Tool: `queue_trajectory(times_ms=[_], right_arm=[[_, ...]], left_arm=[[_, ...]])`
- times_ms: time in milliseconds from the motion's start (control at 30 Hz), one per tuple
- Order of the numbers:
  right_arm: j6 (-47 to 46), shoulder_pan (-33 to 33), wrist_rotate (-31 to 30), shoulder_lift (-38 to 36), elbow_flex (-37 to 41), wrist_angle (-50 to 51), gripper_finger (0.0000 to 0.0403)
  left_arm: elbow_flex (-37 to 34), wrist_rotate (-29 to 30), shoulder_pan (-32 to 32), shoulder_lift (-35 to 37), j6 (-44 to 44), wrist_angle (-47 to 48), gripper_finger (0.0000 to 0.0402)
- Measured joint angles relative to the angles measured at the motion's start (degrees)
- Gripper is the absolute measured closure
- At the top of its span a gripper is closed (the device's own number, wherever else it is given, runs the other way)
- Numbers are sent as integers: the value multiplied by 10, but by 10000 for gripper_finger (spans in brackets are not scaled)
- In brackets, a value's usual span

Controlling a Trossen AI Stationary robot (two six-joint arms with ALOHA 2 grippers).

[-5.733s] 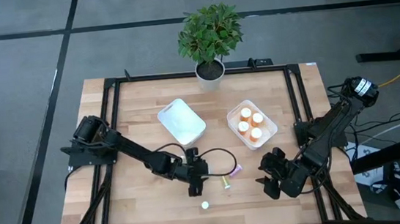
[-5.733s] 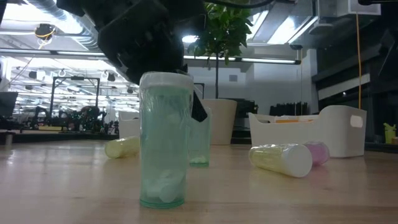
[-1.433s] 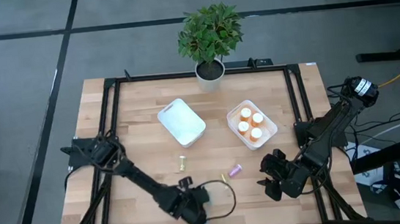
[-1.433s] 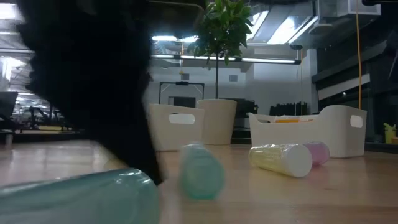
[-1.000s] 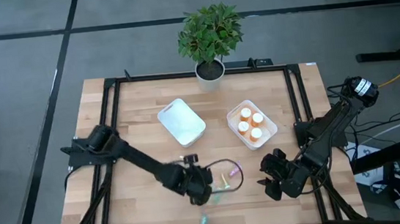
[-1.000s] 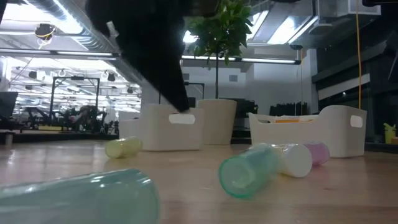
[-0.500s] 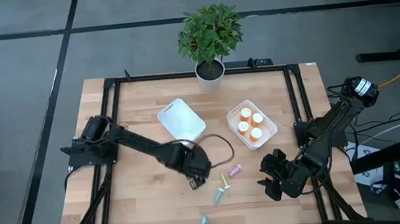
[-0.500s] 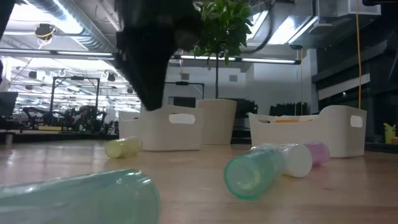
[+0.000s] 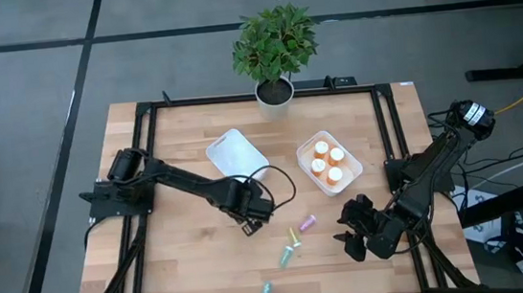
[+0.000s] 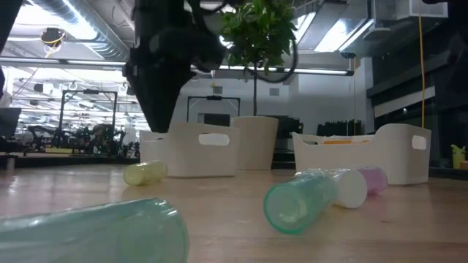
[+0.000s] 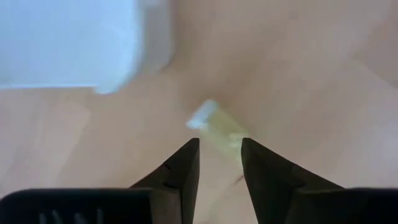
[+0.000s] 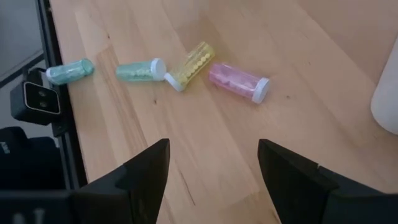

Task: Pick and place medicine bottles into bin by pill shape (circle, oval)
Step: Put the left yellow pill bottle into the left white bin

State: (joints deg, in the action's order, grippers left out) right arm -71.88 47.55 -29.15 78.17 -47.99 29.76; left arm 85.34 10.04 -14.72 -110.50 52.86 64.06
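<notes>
Several medicine bottles lie on their sides on the wooden table. A yellow-green one (image 11: pixel 217 127) lies just below my left gripper (image 11: pixel 219 146), which hangs above it pointing down, narrowly open and holding nothing. This bottle (image 10: pixel 146 173) rests on the table near the empty white bin (image 9: pixel 237 158). A purple bottle (image 12: pixel 236 79), a yellow-green one (image 12: pixel 189 64) and a teal one (image 12: pixel 140 70) lie together near the table's middle front. Another teal bottle (image 9: pixel 266 292) lies at the near edge. My right gripper (image 9: pixel 362 238) waits open at the near right.
A second white bin (image 9: pixel 346 179) at the right holds several orange bottles with white caps. A potted plant (image 9: pixel 274 54) stands at the far edge. A black frame (image 9: pixel 143 115) runs around the tabletop. Bare wood lies between the bins and the front bottles.
My left gripper has gone from the near middle toward the far edge, up to the yellow-green bottle beside the empty bin, and has rolled about its own axis while still pointing down. The teal bottles on the table, upright before, now lie on their sides.
</notes>
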Motion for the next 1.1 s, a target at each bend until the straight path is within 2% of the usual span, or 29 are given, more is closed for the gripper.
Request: queue_trajectory(times_ms=[133,400,500,733,1100], right_arm=[[2,0,-23,0,0,-4,157],[3,0,-51,0,0,-4,157],[3,0,-53,0,0,-4,157],[3,0,-53,0,0,-4,157],[7,0,-53,0,0,-4,157]], left_arm=[[0,-5,9,0,31,25,259],[0,-5,7,0,56,23,171],[0,-5,2,0,71,21,154],[-26,21,-5,-1,113,-26,155],[-105,27,-3,-1,174,-105,163]])
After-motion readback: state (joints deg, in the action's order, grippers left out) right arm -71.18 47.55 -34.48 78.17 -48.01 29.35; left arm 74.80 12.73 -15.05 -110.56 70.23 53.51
